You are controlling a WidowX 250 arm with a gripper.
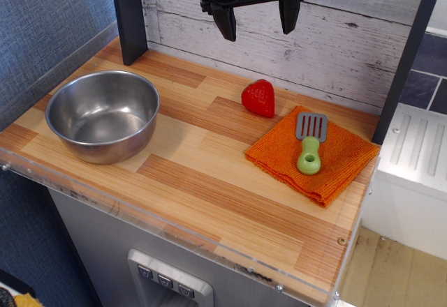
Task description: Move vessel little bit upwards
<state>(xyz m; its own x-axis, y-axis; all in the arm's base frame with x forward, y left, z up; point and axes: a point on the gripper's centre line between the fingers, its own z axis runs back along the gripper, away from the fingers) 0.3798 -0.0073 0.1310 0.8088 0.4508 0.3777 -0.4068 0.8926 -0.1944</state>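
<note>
The vessel [103, 114] is a large round shiny steel bowl with a rolled rim. It stands upright and empty on the left part of the wooden counter [202, 174]. My gripper [257, 26] hangs high at the back, in front of the white plank wall, well above and to the right of the bowl. Its two black fingers [225, 22] point down with a wide gap between them, open and empty.
A red strawberry toy [259, 98] sits near the back wall. An orange cloth [314, 157] at the right carries a small spatula [310, 141] with a green handle. A dark post [129, 17] stands at the back left. The counter's front edge has a clear lip [167, 234].
</note>
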